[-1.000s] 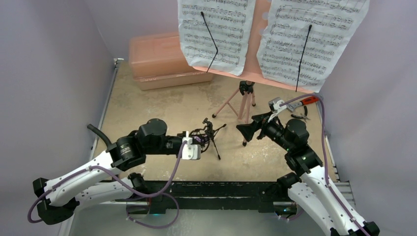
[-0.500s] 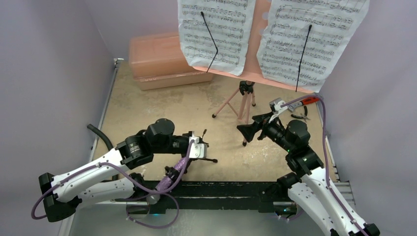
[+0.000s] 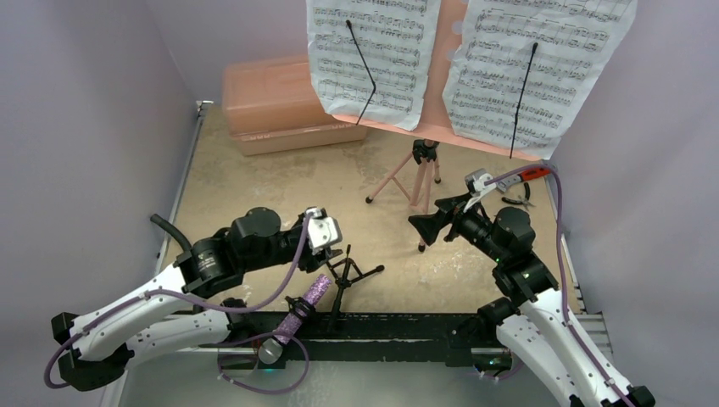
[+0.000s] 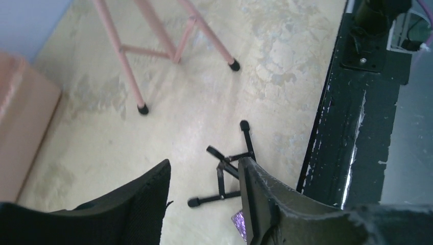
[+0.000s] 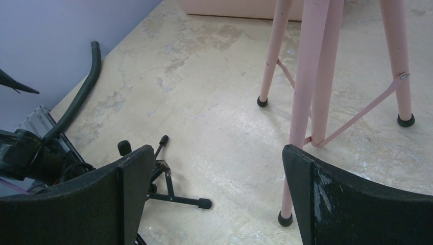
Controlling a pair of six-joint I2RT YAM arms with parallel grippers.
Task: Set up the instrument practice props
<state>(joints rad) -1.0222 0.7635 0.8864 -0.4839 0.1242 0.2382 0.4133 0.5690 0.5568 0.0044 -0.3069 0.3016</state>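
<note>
The pink music stand (image 3: 421,180) stands at the back on its tripod legs (image 5: 311,76), with two white sheet-music pages (image 3: 373,51) held on its desk. The small black mic stand (image 3: 346,276) sits near the table's front edge, legs spread (image 4: 228,171). The purple glitter microphone (image 3: 303,303) slants from it across the black front rail. I cannot tell whether it is clipped in. My left gripper (image 4: 204,176) hovers open above the mic stand, holding nothing. My right gripper (image 5: 217,153) hangs open and empty beside the pink legs.
A salmon-pink lidded case (image 3: 280,102) lies at the back left. A red-handled tool (image 3: 530,174) is by the right wall. A black hose (image 3: 165,229) curves along the left edge. A black rail (image 3: 398,326) runs along the front.
My left gripper carried the mic stand and microphone toward the front edge, then opened and drew back. They now rest by the rail. The right arm has not moved.
</note>
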